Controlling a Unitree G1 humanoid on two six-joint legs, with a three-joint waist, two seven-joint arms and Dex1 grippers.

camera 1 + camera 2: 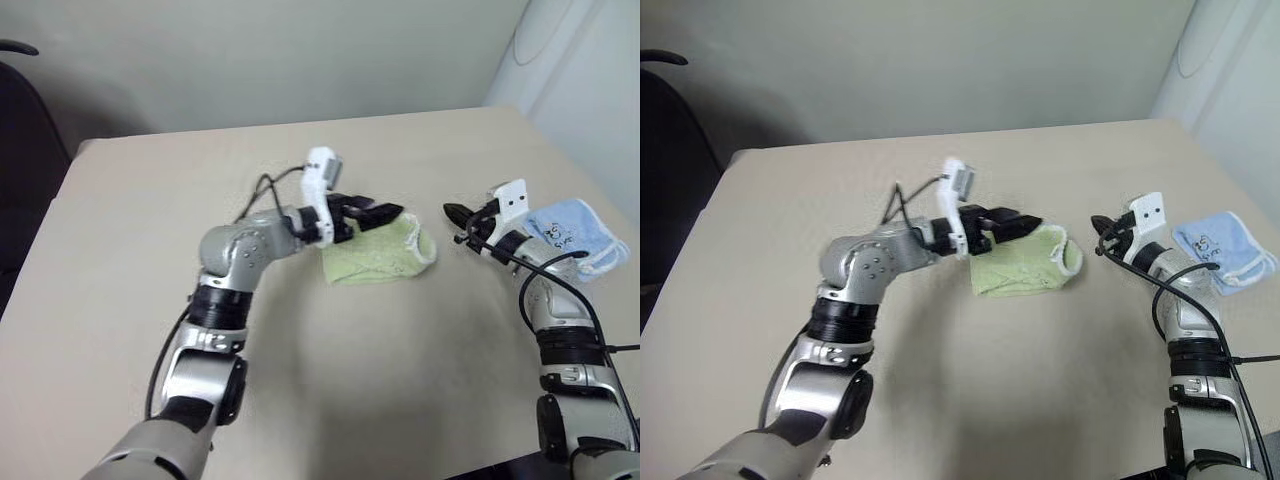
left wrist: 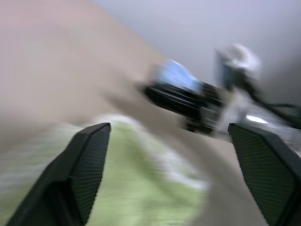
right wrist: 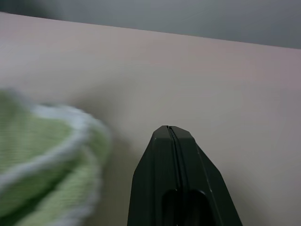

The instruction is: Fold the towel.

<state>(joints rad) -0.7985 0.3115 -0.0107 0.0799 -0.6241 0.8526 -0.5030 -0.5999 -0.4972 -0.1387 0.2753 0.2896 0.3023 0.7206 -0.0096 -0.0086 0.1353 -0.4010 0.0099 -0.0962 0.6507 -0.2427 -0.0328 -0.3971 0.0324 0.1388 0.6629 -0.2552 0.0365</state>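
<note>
**Folded towel on the table, left fingers spread above it**

The light yellow-green towel (image 1: pixel 378 252) lies folded into a small bundle near the middle of the beige table (image 1: pixel 130 220). Its white stitched edging shows along the rounded end that faces the robot's right, where the layers curl up into a loose lip.

The left gripper (image 1: pixel 375 212) hangs over the far edge of the towel, pointing toward the robot's right. In the left wrist view its two black fingers (image 2: pixel 87 160) stand wide apart with the green cloth lying between and below them; nothing is clamped. That view is smeared, but the fingers are well above the cloth, not in it.

The right gripper (image 1: pixel 458 213) is just beside the towel's rounded end, with a strip of bare table between them, and it points toward the robot's left. In the right wrist view its fingers (image 3: pixel 181 179) are pressed together with only a thin seam between them, holding nothing, and the white-edged fold of the towel sits close by.

A smaller pale blue cloth (image 1: pixel 580 235) with white trim lies on the table beyond the right arm, near the table's right edge, well apart from the towel.
</note>
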